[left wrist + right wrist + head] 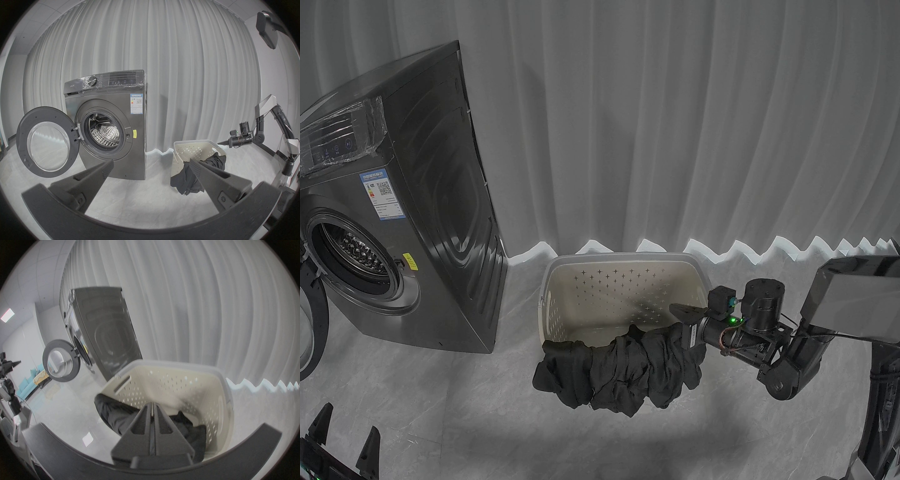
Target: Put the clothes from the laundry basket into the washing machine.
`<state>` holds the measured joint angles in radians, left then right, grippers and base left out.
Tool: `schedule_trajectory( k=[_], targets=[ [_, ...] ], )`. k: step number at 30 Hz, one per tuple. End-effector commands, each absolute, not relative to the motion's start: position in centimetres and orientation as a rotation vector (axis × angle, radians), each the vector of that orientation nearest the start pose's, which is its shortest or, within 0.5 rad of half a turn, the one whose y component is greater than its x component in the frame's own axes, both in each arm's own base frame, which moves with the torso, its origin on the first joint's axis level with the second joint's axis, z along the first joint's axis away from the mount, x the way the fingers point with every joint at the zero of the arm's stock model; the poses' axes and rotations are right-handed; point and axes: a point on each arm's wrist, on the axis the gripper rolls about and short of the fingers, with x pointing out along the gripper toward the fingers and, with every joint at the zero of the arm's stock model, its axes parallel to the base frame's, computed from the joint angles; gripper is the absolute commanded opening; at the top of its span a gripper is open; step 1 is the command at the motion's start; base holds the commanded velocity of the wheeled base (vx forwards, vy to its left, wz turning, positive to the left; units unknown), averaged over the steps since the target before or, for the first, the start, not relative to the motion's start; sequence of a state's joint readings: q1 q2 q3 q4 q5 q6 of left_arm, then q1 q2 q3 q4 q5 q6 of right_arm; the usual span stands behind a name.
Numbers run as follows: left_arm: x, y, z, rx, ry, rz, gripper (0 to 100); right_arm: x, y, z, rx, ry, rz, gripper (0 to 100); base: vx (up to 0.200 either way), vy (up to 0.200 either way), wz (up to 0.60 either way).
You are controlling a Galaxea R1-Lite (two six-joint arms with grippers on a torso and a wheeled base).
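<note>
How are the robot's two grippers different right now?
The left gripper is open; the right gripper is shut. The left gripper sits low, far from the laundry basket; the right gripper is over the basket's dark clothes. Both are dark, pointy and hold nothing.

Right arm (775,350): black, rounded cylindrical joints, with a glossy, angular grey cover (850,294) on the upper link. At its wrist are a small black box (723,297), a green light (732,320) and thin loose wires (727,338). The right hand (675,308) and left hand (150,162) are dark grey. Each has two wedge-shaped fingers (215,178) tapering to points, a round screw (222,198) near each finger's base, and a curved dark bar (150,226).
</note>
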<state>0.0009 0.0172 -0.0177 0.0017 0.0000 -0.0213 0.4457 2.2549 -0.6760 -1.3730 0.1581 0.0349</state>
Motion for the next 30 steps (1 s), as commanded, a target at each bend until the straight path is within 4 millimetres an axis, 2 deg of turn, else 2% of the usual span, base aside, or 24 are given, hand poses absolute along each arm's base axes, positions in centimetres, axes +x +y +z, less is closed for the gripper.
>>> schedule_trajectory(
  k=[1,6,8,13,18,19,21,25,30],
  targets=[
    [-2.3,0.0,7.6,-0.021,0.000,0.003,100,31.8,15.2,5.6,0.025,0.167,0.593,0,0.000,0.000,0.00],
    [-2.3,0.0,7.6,-0.021,0.000,0.005,100,30.3,13.7,3.0,0.013,0.279,0.570,0,0.000,0.000,0.00],
    [-2.3,0.0,7.6,-0.021,0.000,0.005,100,29.7,13.4,2.6,0.011,0.298,0.567,0,0.000,0.000,0.00],
    [-2.3,0.0,7.6,-0.025,-0.002,0.005,100,29.7,12.8,3.3,0.009,0.277,0.565,0,0.000,0.000,0.00],
    [-2.3,0.0,7.6,-0.018,0.000,0.005,100,29.9,13.0,3.0,0.007,0.280,0.573,0,-0.200,0.000,0.00],
    [-2.3,0.0,7.6,-0.014,0.000,0.003,100,30.3,13.3,2.7,0.004,0.286,0.576,100,-0.200,0.000,0.00],
    [-2.3,0.0,7.6,-0.015,0.000,0.005,100,30.6,13.6,2.4,0.000,0.286,0.581,100,0.000,0.000,0.00],
    [-2.3,0.0,7.6,-0.020,0.000,0.005,100,32.5,14.6,0.0,-0.005,0.301,0.587,100,0.000,0.000,0.00],
    [-2.3,0.0,7.6,-0.020,0.000,0.005,100,34.3,15.3,-1.6,-0.042,0.317,0.588,100,0.000,0.000,0.00]
  ],
)
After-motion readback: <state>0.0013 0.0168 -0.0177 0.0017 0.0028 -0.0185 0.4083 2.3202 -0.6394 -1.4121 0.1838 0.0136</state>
